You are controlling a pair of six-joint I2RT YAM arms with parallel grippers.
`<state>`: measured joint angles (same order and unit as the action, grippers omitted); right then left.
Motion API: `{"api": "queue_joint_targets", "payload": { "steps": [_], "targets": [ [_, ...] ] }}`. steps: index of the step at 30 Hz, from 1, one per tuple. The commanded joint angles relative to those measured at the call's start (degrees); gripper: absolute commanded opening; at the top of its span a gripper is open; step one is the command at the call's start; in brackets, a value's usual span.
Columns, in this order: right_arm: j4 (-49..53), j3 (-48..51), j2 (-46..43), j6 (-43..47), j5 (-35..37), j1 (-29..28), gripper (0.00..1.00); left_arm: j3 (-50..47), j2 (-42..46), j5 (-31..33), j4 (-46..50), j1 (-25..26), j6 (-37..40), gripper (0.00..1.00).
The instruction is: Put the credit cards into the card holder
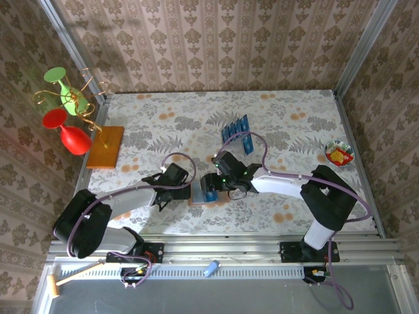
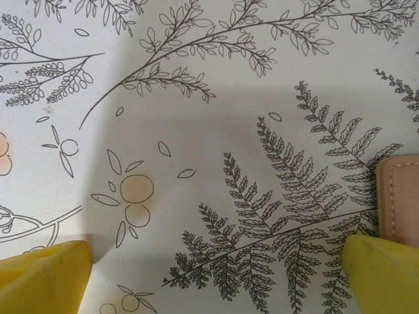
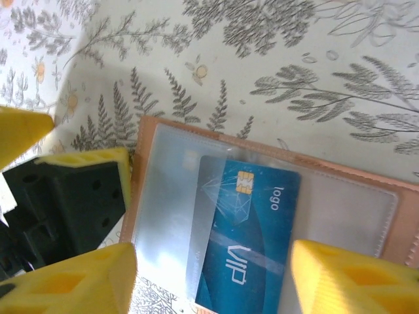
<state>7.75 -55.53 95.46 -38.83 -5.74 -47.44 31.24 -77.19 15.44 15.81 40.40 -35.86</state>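
The card holder (image 3: 163,196) lies open near the table's front edge, its tan rim and clear pockets facing up; it also shows below the grippers in the top view (image 1: 198,200). One blue credit card (image 3: 252,235) marked "VIP" sits partly under a clear pocket flap. My right gripper (image 3: 213,281) hovers open just above it, a yellow finger on each side of the card. My left gripper (image 2: 216,281) is open and low over the cloth, its right fingertip (image 2: 383,271) at the holder's tan edge (image 2: 399,196). More blue cards (image 1: 236,125) lie fanned farther back, with another (image 1: 247,142) beside them.
An orange-brown board (image 1: 105,145) at the left carries a wire stand with red and green glasses (image 1: 72,134). A small bowl (image 1: 339,154) sits at the right edge. Metal frame posts stand at the back corners. The floral cloth (image 1: 288,118) covers the table.
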Motion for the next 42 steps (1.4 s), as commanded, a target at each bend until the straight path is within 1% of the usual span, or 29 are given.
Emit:
{"api": "queue_joint_targets", "payload": {
  "steps": [1,3,5,7,8,10,18,29,42],
  "targets": [
    [7.7,-2.0,-0.9,2.5,5.1,0.5,0.46,0.0,-0.8,-1.1,1.0,0.3,-0.2,1.00],
    [9.6,-2.7,-0.2,3.2,5.9,0.5,0.36,-0.3,-0.4,-1.2,1.0,0.5,-0.2,1.00],
    [10.7,-3.2,1.0,3.8,6.0,0.5,0.21,-0.5,-0.4,-1.2,1.1,0.4,0.0,1.00],
    [11.0,-3.2,2.0,4.1,5.9,0.4,0.11,-0.5,-0.4,-1.2,1.0,0.4,0.0,1.00],
    [11.1,-3.1,2.4,4.1,6.0,0.4,0.08,-0.4,-0.4,-1.2,1.0,0.4,0.0,1.00],
    [11.1,-2.8,3.1,4.1,6.2,0.4,0.05,-0.4,-0.4,-1.2,1.0,0.4,0.1,1.00],
    [9.4,-2.4,5.6,3.2,4.9,0.1,0.02,-0.1,-0.7,-1.4,0.9,0.4,0.7,1.00],
    [7.8,-2.7,7.5,2.2,3.5,-1.0,0.01,-0.3,-1.3,-1.8,0.2,0.6,0.6,1.00],
    [8.1,-4.6,8.7,2.1,2.9,-2.6,0.00,-0.5,-1.6,-1.9,-0.4,1.1,0.3,1.00]
  ]
}}
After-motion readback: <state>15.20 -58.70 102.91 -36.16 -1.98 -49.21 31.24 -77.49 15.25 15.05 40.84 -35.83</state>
